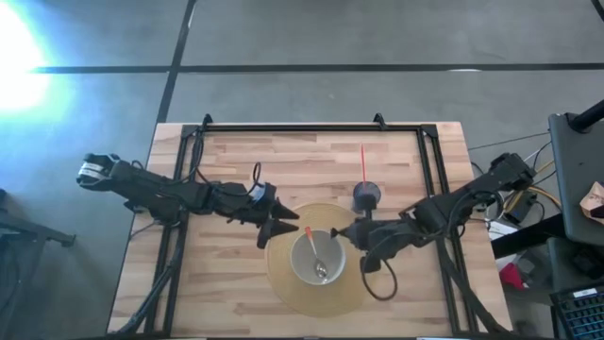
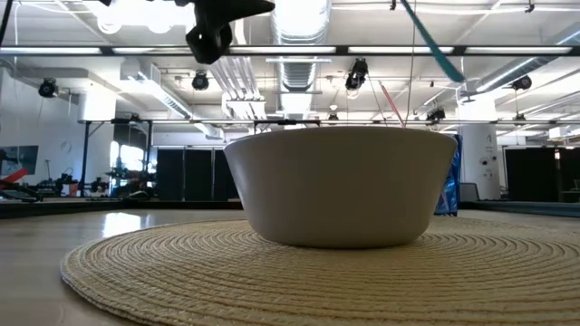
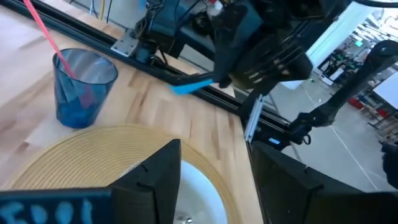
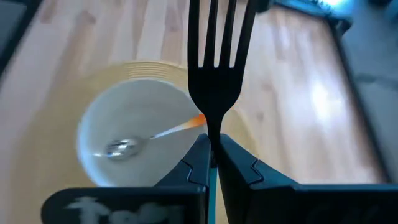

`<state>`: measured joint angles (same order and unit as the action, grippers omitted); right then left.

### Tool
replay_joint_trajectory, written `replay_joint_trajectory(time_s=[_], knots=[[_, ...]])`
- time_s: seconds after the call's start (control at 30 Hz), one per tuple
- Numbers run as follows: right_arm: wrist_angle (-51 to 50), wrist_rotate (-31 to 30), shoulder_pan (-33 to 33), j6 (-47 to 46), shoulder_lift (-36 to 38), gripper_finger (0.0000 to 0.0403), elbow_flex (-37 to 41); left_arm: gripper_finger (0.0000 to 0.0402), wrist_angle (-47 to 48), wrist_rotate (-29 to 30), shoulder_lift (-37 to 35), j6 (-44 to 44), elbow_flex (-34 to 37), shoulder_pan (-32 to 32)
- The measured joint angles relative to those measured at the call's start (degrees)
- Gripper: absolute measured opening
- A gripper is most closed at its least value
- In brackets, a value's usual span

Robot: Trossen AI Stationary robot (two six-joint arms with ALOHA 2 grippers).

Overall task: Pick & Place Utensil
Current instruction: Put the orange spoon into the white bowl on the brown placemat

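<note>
A white bowl (image 1: 318, 257) stands on a round woven placemat (image 1: 283, 288). A spoon (image 4: 121, 147) with an orange handle lies in it, its head on the bowl's bottom and its handle slanting up toward the rim. My right gripper (image 1: 342, 231) hangs over the bowl's right rim, shut on a fork (image 4: 214, 56). The fork looks dark in the right wrist view and blue (image 3: 191, 84) in the left wrist view. My left gripper (image 1: 286, 228) hovers open at the bowl's left rim with nothing between its fingers. My right gripper pinches the fork's neck (image 4: 213, 127), just below the tines, between its two fingers. The fork stands across the fingers, with the tines up on one side and the handle hanging down on the other. The fingers come slanting down from the table's right. The fork is lifted clear above the bowl.
A blue tumbler (image 1: 366, 195) with a red straw (image 1: 363, 161) stands on the wood just beyond the placemat's far right. A black frame rail (image 1: 311, 127) runs along the table's far side, with posts at both sides. Bare wood lies to the left and near side.
</note>
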<state>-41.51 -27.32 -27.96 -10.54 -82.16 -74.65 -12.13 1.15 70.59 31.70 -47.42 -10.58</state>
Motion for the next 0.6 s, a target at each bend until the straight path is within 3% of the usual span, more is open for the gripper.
replay_joint_trajectory(time_s=[0.3,0.6], knots=[[0.17,-3.81,1.77,26.17,-6.78,0.0013,-6.28,0.0188,0.12,0.89,-0.06,-2.38,-0.02,0.72],[-0.18,-14.78,3.20,45.79,-14.08,0.0013,-10.49,0.0188,1.67,1.07,-2.53,-4.27,0.00,3.22]])
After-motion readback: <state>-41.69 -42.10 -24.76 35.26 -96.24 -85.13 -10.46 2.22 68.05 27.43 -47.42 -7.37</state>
